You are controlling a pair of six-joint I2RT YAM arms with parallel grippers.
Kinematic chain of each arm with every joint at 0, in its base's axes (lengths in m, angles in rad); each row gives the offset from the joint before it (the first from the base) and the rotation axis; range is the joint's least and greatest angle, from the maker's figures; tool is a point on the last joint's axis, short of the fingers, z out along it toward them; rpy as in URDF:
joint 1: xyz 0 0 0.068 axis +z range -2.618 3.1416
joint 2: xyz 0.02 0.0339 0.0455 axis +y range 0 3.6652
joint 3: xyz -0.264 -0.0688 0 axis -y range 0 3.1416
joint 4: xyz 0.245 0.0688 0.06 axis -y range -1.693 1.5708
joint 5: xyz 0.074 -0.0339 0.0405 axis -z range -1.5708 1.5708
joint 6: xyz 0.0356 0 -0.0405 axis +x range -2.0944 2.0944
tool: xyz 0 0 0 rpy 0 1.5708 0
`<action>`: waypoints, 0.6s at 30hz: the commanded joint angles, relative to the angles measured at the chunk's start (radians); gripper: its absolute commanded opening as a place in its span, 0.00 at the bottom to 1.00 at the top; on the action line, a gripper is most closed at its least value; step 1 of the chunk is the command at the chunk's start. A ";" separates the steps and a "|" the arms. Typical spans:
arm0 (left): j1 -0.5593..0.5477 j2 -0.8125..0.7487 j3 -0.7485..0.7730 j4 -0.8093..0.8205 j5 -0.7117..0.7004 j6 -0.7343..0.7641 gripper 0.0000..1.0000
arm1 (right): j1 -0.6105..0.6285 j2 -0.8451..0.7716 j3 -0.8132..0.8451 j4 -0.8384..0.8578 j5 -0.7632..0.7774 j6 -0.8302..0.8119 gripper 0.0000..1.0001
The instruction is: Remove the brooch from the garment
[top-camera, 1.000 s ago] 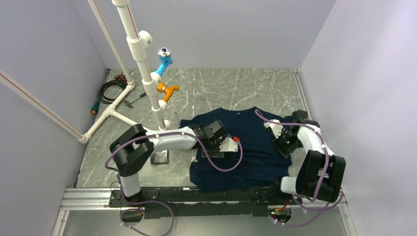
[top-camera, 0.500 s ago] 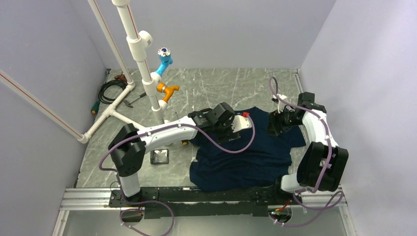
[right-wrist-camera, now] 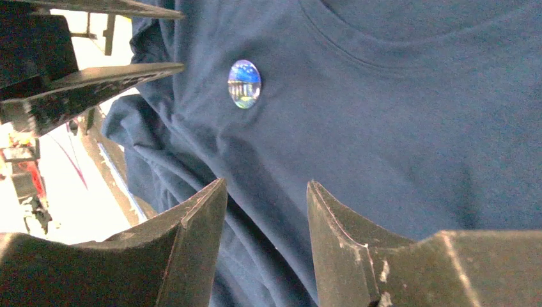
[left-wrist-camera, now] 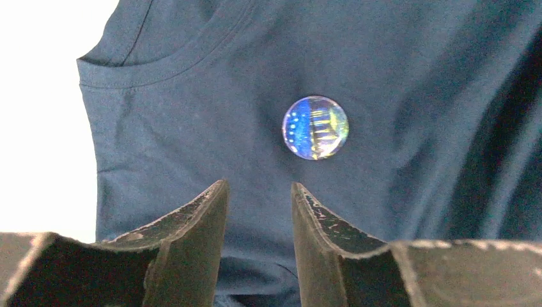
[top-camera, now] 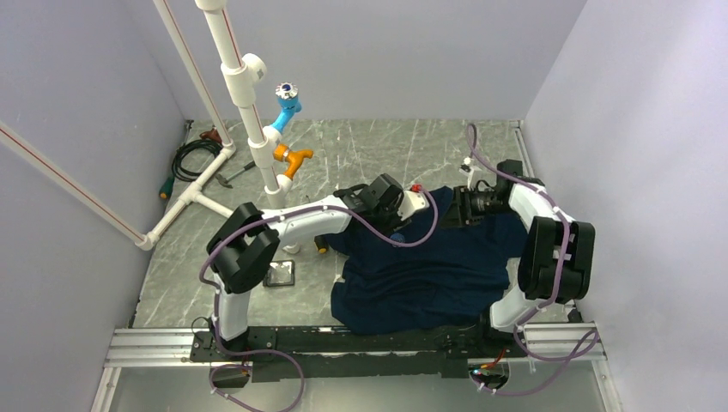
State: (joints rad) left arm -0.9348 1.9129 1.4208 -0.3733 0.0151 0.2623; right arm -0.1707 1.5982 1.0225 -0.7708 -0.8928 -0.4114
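Observation:
The garment (top-camera: 429, 266), a dark navy T-shirt, lies on the grey floor between my arms, and it fills the left wrist view (left-wrist-camera: 192, 128) and the right wrist view (right-wrist-camera: 396, 128). The brooch (left-wrist-camera: 316, 127), a small shiny blue round disc, sits on the cloth just below the collar. My left gripper (left-wrist-camera: 259, 188) hovers a short way before it, open, with only cloth behind the gap. From the other side my right gripper (right-wrist-camera: 267, 183) is open too, the brooch (right-wrist-camera: 244, 84) ahead and to its left. The left gripper's fingers (right-wrist-camera: 96, 83) show beyond the brooch.
A white pipe stand (top-camera: 245, 94) rises at the back left with a light-blue fitting (top-camera: 286, 107) and an orange one (top-camera: 292, 159). A black cable coil (top-camera: 193, 154) lies by the left wall. A small dark square object (top-camera: 279, 275) rests left of the shirt.
Both arms have swung from the shirt's middle to its far, collar end. They now face each other closely across the brooch.

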 commanded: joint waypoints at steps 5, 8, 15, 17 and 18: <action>0.035 0.080 0.012 0.044 0.086 -0.066 0.37 | 0.120 0.089 -0.006 0.179 -0.093 0.187 0.51; 0.035 0.102 0.020 0.043 0.111 -0.074 0.34 | 0.144 0.137 -0.009 0.223 -0.118 0.239 0.51; 0.036 0.161 0.027 0.031 0.148 -0.113 0.33 | 0.165 0.213 -0.041 0.325 -0.166 0.335 0.49; 0.035 0.171 0.027 0.026 0.150 -0.121 0.33 | 0.166 0.229 -0.053 0.348 -0.169 0.359 0.49; 0.035 0.175 0.025 0.026 0.153 -0.123 0.33 | 0.165 0.238 -0.056 0.354 -0.170 0.369 0.49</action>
State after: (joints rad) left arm -0.8970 2.0472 1.4258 -0.3511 0.1192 0.1791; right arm -0.0086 1.8179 0.9836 -0.5030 -1.0092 -0.1081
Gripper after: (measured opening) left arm 0.329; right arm 0.493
